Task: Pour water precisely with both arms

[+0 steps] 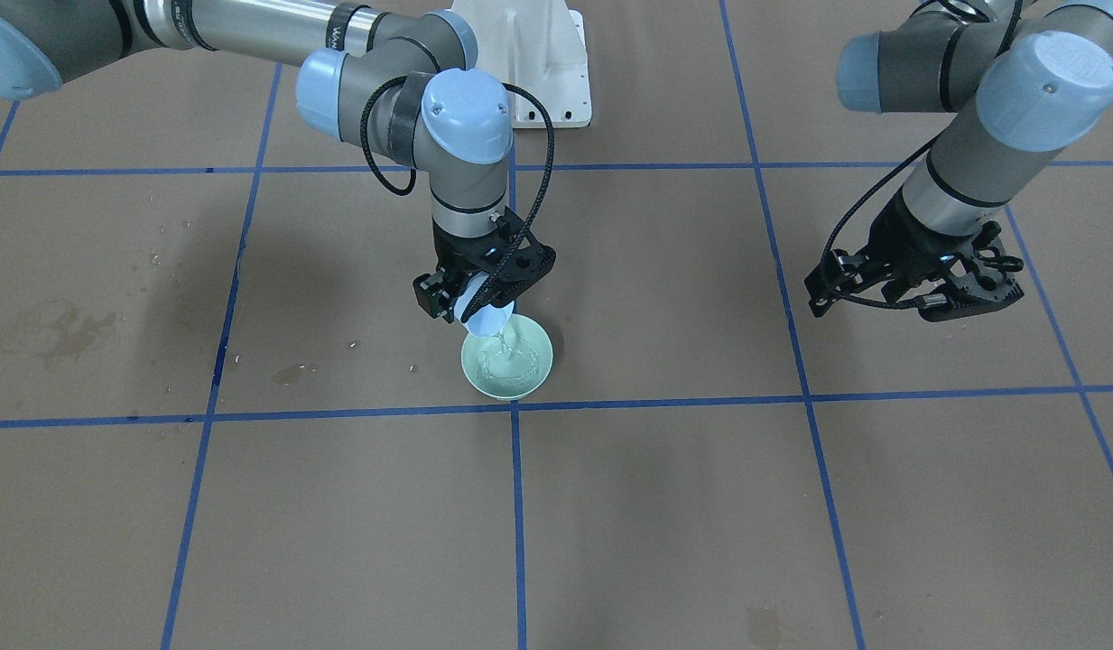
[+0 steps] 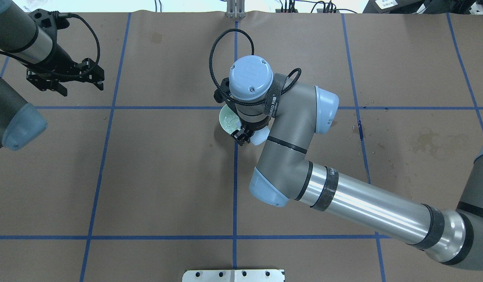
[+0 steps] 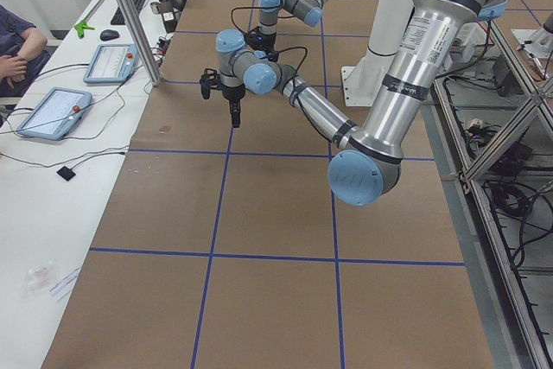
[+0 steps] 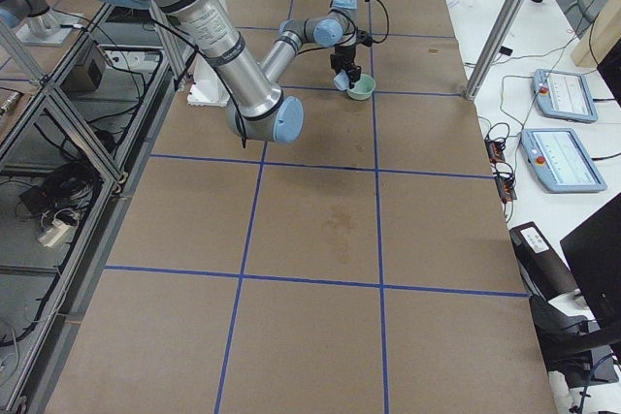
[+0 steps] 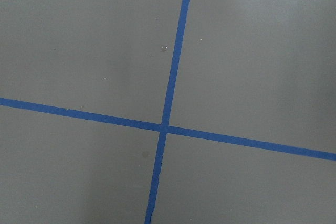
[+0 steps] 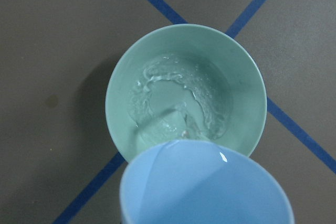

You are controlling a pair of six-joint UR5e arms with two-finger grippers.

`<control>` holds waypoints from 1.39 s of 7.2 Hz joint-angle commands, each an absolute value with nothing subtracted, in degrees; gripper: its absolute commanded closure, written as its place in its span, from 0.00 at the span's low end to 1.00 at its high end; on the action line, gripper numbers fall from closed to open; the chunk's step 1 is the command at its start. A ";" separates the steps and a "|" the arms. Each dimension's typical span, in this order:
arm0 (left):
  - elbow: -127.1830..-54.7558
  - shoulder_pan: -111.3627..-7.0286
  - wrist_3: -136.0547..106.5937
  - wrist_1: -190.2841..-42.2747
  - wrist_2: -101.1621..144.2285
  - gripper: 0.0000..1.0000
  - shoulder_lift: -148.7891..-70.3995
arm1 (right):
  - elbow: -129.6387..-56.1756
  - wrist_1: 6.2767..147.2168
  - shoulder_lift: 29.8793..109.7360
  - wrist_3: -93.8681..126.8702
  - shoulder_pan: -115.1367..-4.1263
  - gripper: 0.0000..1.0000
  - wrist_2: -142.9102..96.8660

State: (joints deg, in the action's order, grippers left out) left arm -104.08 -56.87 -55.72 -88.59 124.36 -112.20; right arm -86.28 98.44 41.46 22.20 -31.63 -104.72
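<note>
My right gripper is shut on a light blue cup and holds it tilted over a pale green bowl at the table's middle. Water runs from the cup's lip into the bowl. In the right wrist view the cup fills the bottom edge, and water ripples with glints in the bowl below it. In the overhead view the right wrist hides most of the bowl. My left gripper is open and empty, held above the table far from the bowl.
Blue tape lines divide the brown table into squares. The white pedestal stands behind the bowl. Dried wet stains mark the paper on my right side. A seated person and tablets are beyond the table's far edge.
</note>
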 commanded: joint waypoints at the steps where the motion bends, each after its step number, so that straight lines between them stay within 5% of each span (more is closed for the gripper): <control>1: -104.15 -56.87 -55.72 -88.59 124.37 0.00 -112.15 | -85.09 99.84 41.13 19.26 -32.08 1.00 -104.77; 7: -103.97 -56.78 -55.72 -88.59 124.28 0.00 -112.06 | -86.74 87.59 43.31 24.86 -32.25 1.00 -104.42; 10: -103.71 -56.69 -55.81 -88.51 124.45 0.00 -112.24 | -94.10 74.45 50.35 32.68 -33.74 1.00 -100.22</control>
State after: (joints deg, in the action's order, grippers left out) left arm -103.80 -56.75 -55.80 -88.55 124.38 -112.21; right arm -90.76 77.65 48.62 29.99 -33.01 -102.31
